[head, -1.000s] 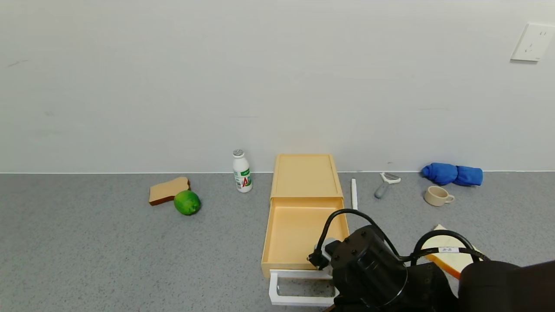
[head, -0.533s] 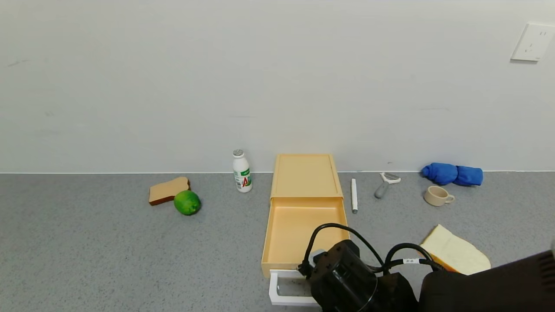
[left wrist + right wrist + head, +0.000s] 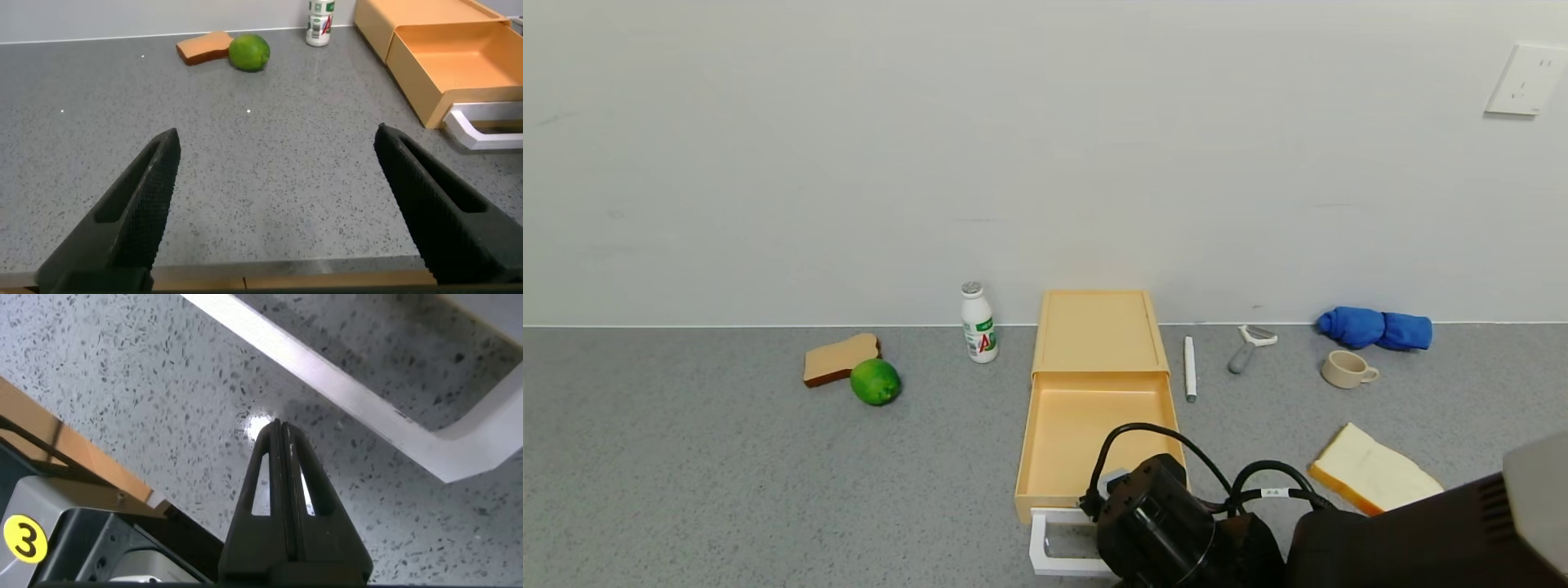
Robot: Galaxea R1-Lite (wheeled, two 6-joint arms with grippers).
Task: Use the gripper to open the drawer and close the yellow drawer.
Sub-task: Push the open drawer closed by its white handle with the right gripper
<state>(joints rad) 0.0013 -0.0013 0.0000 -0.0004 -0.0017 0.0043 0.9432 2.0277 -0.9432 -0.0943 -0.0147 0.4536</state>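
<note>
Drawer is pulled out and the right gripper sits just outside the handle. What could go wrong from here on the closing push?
The right gripper is shut, its tip beside the white handle, not on it; a push could slip off or miss. The drawer is far out of its box, so an off-centre push on the handle may skew it or shove the box toward the wall. The pen lies close beside the box and might get knocked.

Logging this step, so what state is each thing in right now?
yellow drawer: pulled out, empty.
white handle: free, ungripped.
right gripper: shut, near the handle, holding nothing.
left gripper: open, parked over bare counter.
bottle: upright, capped.
cup: upright.
</note>
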